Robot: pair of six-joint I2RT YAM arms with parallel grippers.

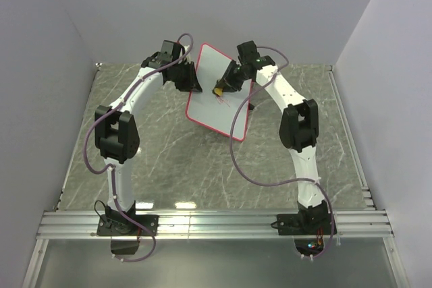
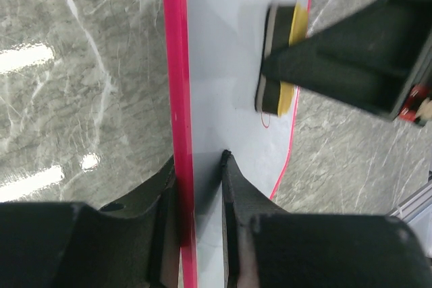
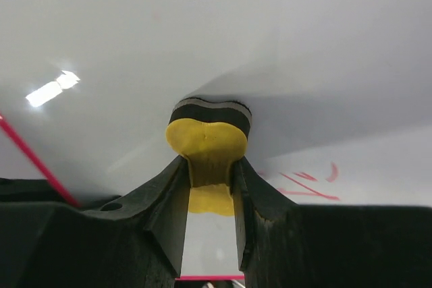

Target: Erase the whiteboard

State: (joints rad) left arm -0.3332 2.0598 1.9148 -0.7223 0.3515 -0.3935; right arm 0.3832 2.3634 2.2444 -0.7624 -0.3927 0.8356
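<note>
A: Whereabouts of the whiteboard point(image 1: 212, 119) from the left gripper point(image 2: 199, 166)?

B: Straight ahead of it, long axis running away from the fingertips. Clamped by its red rim, one finger on each face, jaws nearly together around the thin edge. Lifted and tilted over the marble table point(image 1: 162, 160). Hard to say from above whether resting on its near corner or fully clear.

A: And the right gripper point(image 3: 209, 166)?

B: Squeezed onto the yellow eraser point(image 3: 208, 133), narrow waist pinched between the fingers, dark felt pad facing forward and pressed flat on the white face. Dead ahead of the claw, then, nothing between pad and board.

A: Anything left to wipe?

B: Yes: red strokes point(image 3: 307, 183) just to the right of the pad, beside the right-hand finger, apart from the felt. Rest of the visible face looking clean.

A: Nearer arm for that?

B: The right, by far; only holding duty for the left. Probably a short sideways sweep toward those strokes, with pressure matched against the left claw's grip so as not to lever the board out of it.
</note>
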